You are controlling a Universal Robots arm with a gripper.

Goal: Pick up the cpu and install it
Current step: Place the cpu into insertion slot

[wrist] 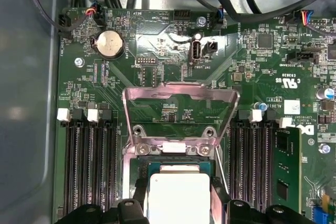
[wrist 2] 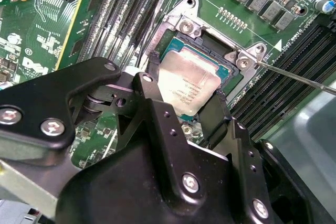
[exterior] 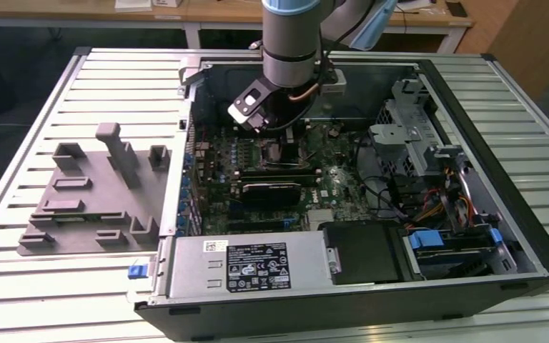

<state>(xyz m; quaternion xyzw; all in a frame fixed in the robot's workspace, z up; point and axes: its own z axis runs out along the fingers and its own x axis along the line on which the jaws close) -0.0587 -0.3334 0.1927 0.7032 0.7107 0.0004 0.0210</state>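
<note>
The arm reaches down into the open computer case [exterior: 503,236], which lies on the slatted table [exterior: 122,78]. The gripper [exterior: 263,128] sits in the upper middle of the exterior view, over the motherboard [exterior: 255,168].

In both wrist views the cpu [wrist 2: 189,85] [wrist: 178,195] sits between the two black fingers [wrist 2: 150,85], right over the socket [wrist 2: 184,43]. The fingers look clamped on two opposite edges of the chip. The chip seems slightly tilted against the socket's black frame, and I cannot tell whether it is fully seated or just above the contacts.

The pick-up part looks done, since the chip is at the socket and well apart from the grey fixture tray [exterior: 74,207] on the exterior view's left.

The install part is not finished. In the first wrist view the metal load plate [wrist: 178,88] stands flipped open beyond the socket, and in the second wrist view the thin lever [wrist 2: 294,74] lies unlatched beside it (a bare wire across the board). The chip is in place or nearly so, but it is not released and not locked down.
</note>
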